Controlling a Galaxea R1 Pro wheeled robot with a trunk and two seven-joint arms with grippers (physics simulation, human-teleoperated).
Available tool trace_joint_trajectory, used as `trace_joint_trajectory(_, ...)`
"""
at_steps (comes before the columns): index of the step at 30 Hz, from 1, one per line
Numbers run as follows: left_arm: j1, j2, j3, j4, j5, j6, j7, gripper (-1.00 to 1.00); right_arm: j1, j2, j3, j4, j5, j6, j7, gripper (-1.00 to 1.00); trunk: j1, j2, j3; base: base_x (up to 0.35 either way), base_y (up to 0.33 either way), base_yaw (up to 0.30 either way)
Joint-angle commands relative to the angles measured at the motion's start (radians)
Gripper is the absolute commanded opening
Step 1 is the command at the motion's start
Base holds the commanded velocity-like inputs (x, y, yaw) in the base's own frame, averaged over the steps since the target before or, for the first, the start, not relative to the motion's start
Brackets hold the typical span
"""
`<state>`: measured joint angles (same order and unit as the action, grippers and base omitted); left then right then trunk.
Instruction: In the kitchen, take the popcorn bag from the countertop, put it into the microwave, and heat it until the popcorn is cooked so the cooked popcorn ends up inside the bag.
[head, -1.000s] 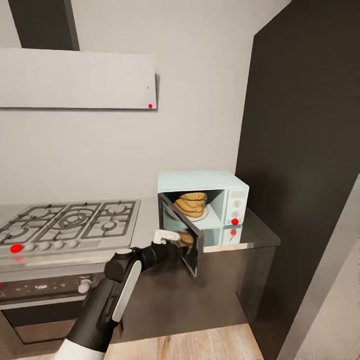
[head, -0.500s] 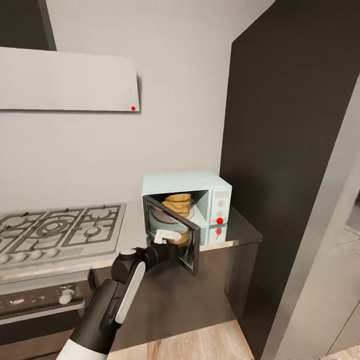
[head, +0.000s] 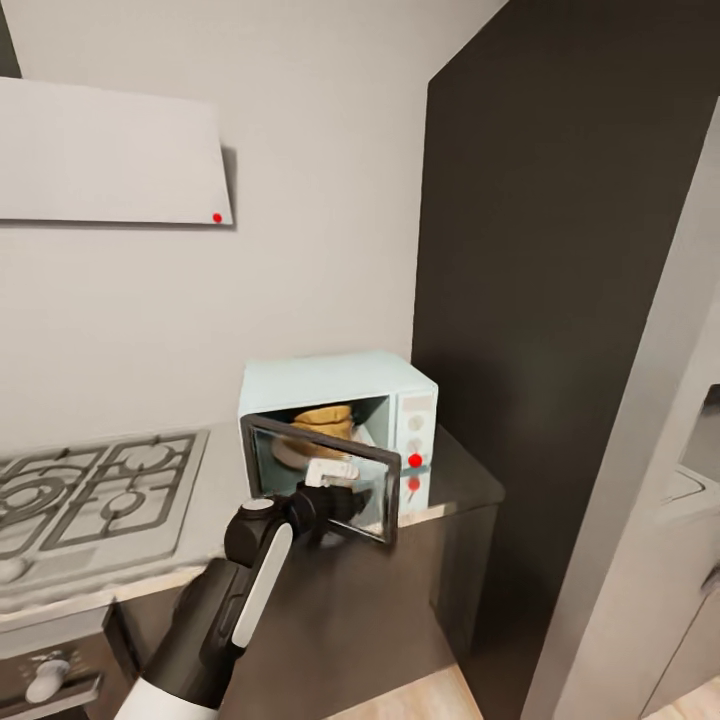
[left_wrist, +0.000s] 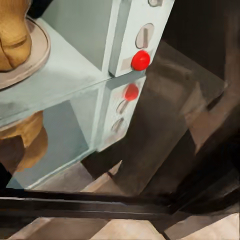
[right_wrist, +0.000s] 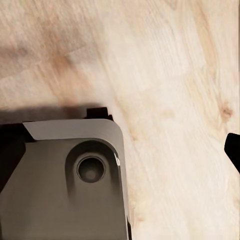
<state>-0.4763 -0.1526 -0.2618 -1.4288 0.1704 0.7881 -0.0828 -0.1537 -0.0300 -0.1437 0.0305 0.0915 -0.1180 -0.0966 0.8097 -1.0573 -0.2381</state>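
At centre frame the left gripper (head: 335, 497), its opening hidden, meets the microwave (head: 330, 385) door (head: 330, 478); a slip leaves it ajar before the popcorn bag (head: 322, 420).

You have one microwave (head: 335, 400) on the counter (head: 455, 480), with one popcorn bag (head: 322, 420) inside it on one round plate (left_wrist: 35, 55). On its panel you can count two knobs and one red dot light (head: 414, 461). One gas hob (head: 90, 490) sits beside it, and one arm (head: 240, 580) reaches in.
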Motion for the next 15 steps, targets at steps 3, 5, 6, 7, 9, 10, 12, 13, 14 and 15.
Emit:
trace_joint_trajectory(3, -0.001, -0.001, 0.001, -0.001, 0.0, 0.005, 0.0, 1.0, -0.002, -0.001, -0.008, 0.003, 0.01, -0.005, -0.003, 1.0, 0.001, -0.001, -0.001, 0.322, 0.0, -0.032)
trace_joint_trajectory(5, -0.001, -0.001, 0.001, -0.001, 0.0, 0.005, 0.0, 1.0, -0.002, -0.001, -0.008, 0.003, 0.01, -0.005, -0.003, 1.0, 0.001, -0.001, -0.001, 0.322, 0.0, -0.006)
trace_joint_trajectory(6, -0.001, -0.001, 0.001, -0.001, 0.001, 0.005, 0.0, 1.0, -0.002, -0.001, -0.008, 0.004, 0.01, -0.005, -0.003, 1.0, 0.001, -0.001, -0.001, 0.322, 0.0, -0.001)
trace_joint_trajectory(7, -0.001, -0.001, 0.001, -0.001, 0.001, 0.005, 0.0, 1.0, -0.002, -0.001, -0.008, 0.004, 0.01, -0.005, -0.003, 1.0, 0.001, -0.001, -0.001, 0.322, 0.0, -0.001)
trace_joint_trajectory(9, -0.001, -0.001, 0.001, -0.001, 0.001, 0.005, 0.0, 1.0, -0.002, -0.001, -0.008, 0.003, 0.01, -0.005, -0.003, 1.0, 0.001, -0.001, -0.001, 0.319, 0.0, 0.0)
trace_joint_trajectory(10, -0.001, -0.001, 0.001, -0.001, 0.001, 0.005, 0.0, 1.0, -0.002, -0.001, -0.008, 0.003, 0.01, -0.005, -0.003, 1.0, 0.001, -0.001, -0.001, 0.314, 0.0, 0.0)
trace_joint_trajectory(12, -0.001, -0.001, 0.001, -0.001, 0.001, 0.005, 0.0, 1.0, -0.002, -0.001, -0.008, 0.004, 0.01, -0.005, -0.003, 1.0, 0.001, -0.001, -0.001, 0.312, 0.0, 0.0)
trace_joint_trajectory(13, -0.001, -0.001, 0.001, -0.001, 0.001, 0.004, 0.0, 1.0, -0.002, -0.001, -0.008, 0.003, 0.01, -0.005, -0.003, 1.0, 0.001, -0.001, -0.001, 0.312, 0.0, 0.0)
trace_joint_trajectory(14, -0.001, -0.001, 0.001, -0.001, 0.001, 0.004, 0.0, 1.0, -0.002, -0.001, -0.008, 0.003, 0.01, -0.005, -0.003, 1.0, 0.001, -0.001, -0.001, 0.311, 0.0, 0.0)
trace_joint_trajectory(15, -0.001, -0.001, 0.001, -0.001, 0.001, 0.004, 0.0, 1.0, -0.002, -0.002, -0.008, 0.003, 0.011, -0.005, -0.003, 1.0, 0.001, -0.001, -0.001, 0.31, 0.0, 0.0)
